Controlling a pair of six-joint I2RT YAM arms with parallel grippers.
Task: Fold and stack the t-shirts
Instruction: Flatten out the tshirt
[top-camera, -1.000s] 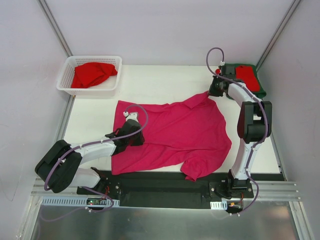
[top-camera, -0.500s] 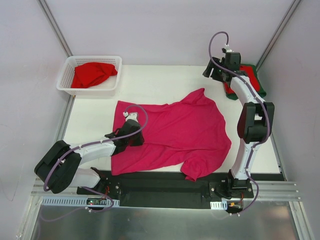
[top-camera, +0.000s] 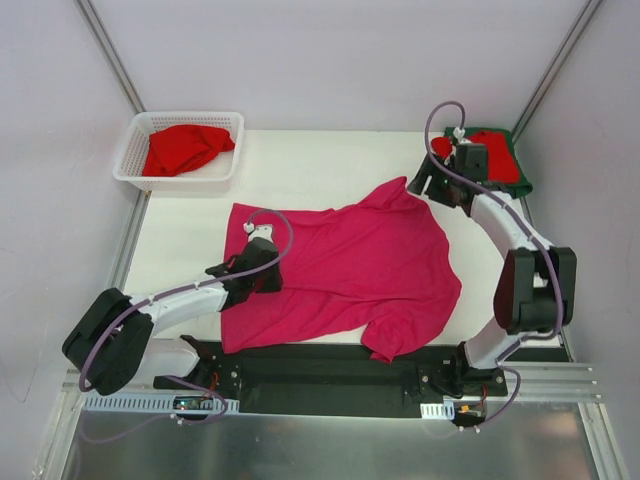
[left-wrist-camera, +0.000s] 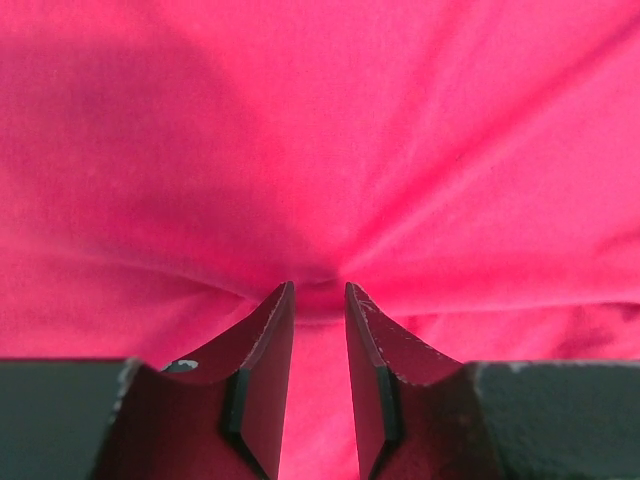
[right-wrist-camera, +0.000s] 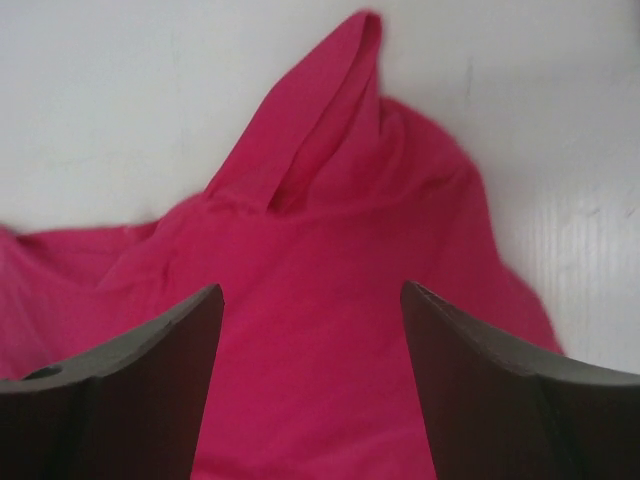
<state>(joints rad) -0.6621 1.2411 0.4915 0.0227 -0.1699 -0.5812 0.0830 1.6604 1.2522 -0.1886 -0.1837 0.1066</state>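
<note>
Overhead and wrist views of the folding scene. The pink shirt (top-camera: 350, 270) lay spread across the middle of the white surface (top-camera: 330, 160), its near hem at the front edge and one pointed fold reaching toward the far right. The left fingers (top-camera: 258, 275) rested on the shirt's left part, close to its left edge; in the left wrist view these fingers (left-wrist-camera: 278, 320) stood nearly together, not yet closed on a small pucker of pink cloth (left-wrist-camera: 400, 150), with creases radiating from the narrow gap between their tips. The right fingers (top-camera: 425, 185) were at the shirt's far right corner; in the right wrist view they (right-wrist-camera: 190, 340) stood wide apart and held nothing, the pink cloth (right-wrist-camera: 320, 350) lying below and between them and its raised, pointed fold (right-wrist-camera: 330, 120) lying just beyond the tips against bare surface. A crumpled red shirt (top-camera: 182, 148) lay in the basket (top-camera: 135, 165) at the far left corner. At the far right, behind the right arm, a folded red shirt (top-camera: 495, 155) lay on a green shirt (top-camera: 524, 183).
</note>
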